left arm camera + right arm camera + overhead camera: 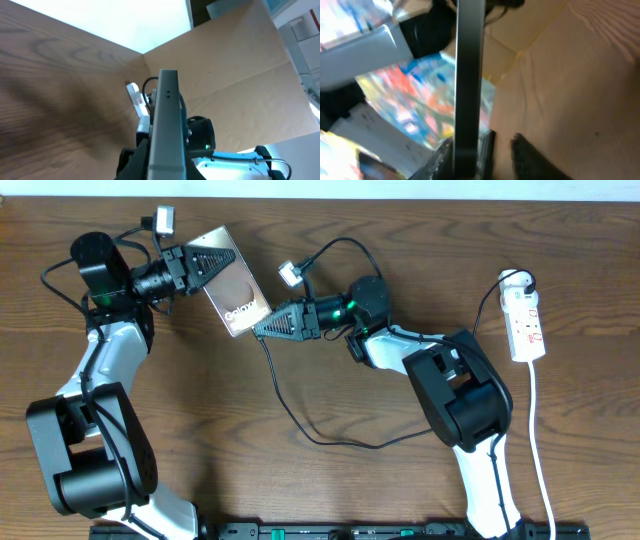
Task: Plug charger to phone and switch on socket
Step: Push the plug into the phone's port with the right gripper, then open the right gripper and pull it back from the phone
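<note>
**Desk:** What does the top view give you that the wrist views don't?

**Me:** The whole layout. From above, my left pincer (195, 268) is clamped on one end of the phone (232, 280), which is held up off the table (330, 500). Its broad face shows, with the "Galaxy" end pointing away from that pincer. My right pincer (258, 328) noses in right at that lettered end. I can't tell whether it's touching.

**Desk:** And the wrist cameras?

**Me:** Both see the phone edge-on only. In the left wrist view it's a grey slab (167, 130) rising straight out ahead between my fingers. In the right wrist view it's a dark bar (470, 75) running up the middle and hiding what's beyond it. That view does show my right fingers (527, 157) standing apart, so that pincer is parted. I can't make out the plug tip anywhere.

**Desk:** Arm poses?

**Me:** The left arm is folded up, forearm reaching across toward the right arm. The right arm is bent back on itself, wrist stretched level toward the left pincer. The two pincers are nearly nose to nose, with the phone between them.

**Desk:** And around them?

**Me:** The charger (345, 445) drops from my right pincer's tip and loops over the table below it, then disappears under my right arm. The socket (527, 320) lies well to the right of that pincer, past the elbow, and its white cord (538, 430) trails off toward the arm's base.
</note>
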Robot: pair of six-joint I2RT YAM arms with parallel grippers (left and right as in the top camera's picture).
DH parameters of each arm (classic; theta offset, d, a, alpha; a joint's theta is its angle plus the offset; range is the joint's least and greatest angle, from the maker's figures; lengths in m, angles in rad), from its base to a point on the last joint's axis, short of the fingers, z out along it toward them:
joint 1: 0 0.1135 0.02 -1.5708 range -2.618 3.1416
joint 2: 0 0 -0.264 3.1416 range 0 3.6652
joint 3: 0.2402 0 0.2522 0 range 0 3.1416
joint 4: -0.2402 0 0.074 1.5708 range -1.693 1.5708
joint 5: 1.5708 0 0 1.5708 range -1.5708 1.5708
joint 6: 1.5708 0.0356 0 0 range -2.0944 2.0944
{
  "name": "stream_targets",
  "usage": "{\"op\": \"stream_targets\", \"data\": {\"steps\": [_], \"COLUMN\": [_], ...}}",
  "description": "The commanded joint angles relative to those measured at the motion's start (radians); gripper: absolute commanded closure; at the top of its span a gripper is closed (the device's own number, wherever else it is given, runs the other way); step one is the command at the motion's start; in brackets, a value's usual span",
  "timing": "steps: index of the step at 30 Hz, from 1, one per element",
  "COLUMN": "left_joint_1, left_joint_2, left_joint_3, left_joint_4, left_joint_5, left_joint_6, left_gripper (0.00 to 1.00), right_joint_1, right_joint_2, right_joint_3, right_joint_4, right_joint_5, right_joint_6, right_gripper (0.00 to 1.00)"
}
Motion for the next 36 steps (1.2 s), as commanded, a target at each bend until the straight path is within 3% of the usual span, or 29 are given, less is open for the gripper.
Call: {"op": "stream_targets", "data": {"steps": [1, 2, 3, 10, 14, 19, 26, 36], "left_joint_1": [0.017, 0.025, 0.036, 0.118, 0.165, 0.183, 0.182, 0.156], "left_joint_2": [-0.004, -0.004, -0.004, -0.004, -0.004, -0.004, -0.004, -0.004], "left_joint_3": [0.002, 0.002, 0.002, 0.002, 0.002, 0.002, 0.002, -0.035], "left_joint_4": [0.008, 0.008, 0.008, -0.013, -0.104, -0.191, -0.191, -0.191], "left_joint_5": [0.012, 0.007, 0.001, 0.027, 0.059, 0.095, 0.112, 0.11], "left_joint_6": [0.0, 0.0, -0.001, -0.002, -0.001, 0.015, 0.018, 0.079], "left_gripper": [0.93, 0.93, 0.93, 0.93, 0.93, 0.93, 0.93, 0.93], "right_joint_1": [-0.004, -0.004, -0.004, -0.008, -0.024, -0.063, -0.151, -0.327], "right_joint_2": [-0.006, -0.006, -0.006, -0.006, -0.006, -0.006, -0.006, -0.007], "right_joint_3": [0.01, 0.01, 0.01, 0.01, 0.01, 0.01, 0.01, 0.01], "right_joint_4": [0.005, 0.005, 0.005, 0.005, -0.011, -0.169, -0.557, -0.579], "right_joint_5": [0.018, 0.01, 0.003, -0.006, 0.003, 0.044, 0.119, 0.114], "right_joint_6": [-0.007, -0.007, -0.007, -0.007, -0.007, -0.027, -0.214, -0.161], "right_gripper": [0.16, 0.03, 0.01, 0.01, 0.01, 0.01, 0.01, 0.01]}}
